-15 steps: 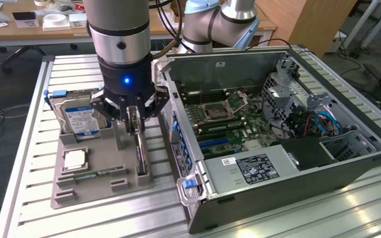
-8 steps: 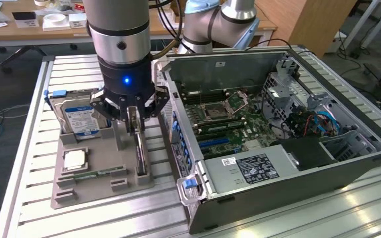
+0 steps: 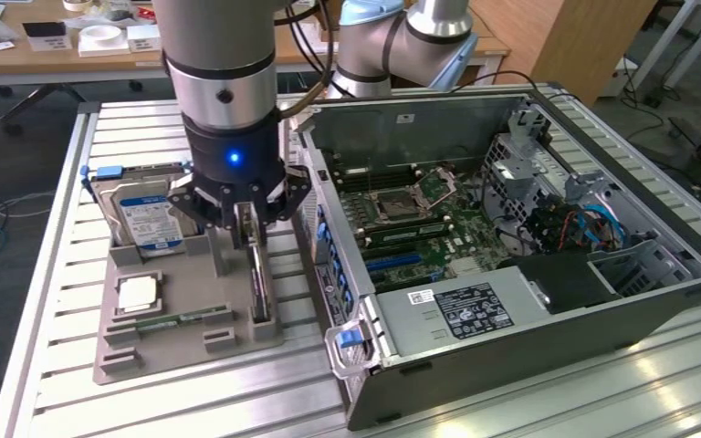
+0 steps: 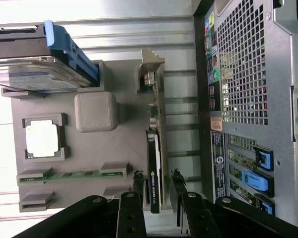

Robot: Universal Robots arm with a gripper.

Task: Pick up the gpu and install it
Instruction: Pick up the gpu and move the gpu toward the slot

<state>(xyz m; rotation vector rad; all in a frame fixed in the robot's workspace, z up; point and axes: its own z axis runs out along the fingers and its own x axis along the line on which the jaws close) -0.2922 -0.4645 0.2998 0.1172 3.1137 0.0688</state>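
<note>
The gpu (image 4: 154, 168) stands in a narrow lane between the computer case (image 4: 248, 74) and, seemingly close, a grey block (image 4: 95, 111).

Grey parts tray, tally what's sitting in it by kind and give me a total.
hard drive: 1
gpu: 1
processor chip: 1
memory stick: 1
Total: 4

Thin, flat gpu (image 4: 154, 168): dark board, black face with a small green mark, silver bracket on one end. Upright on its long edge in a slot along the grey holder's (image 4: 124, 148) side on the exterior view's right. Lying near to far, bracket at the far end.
</note>
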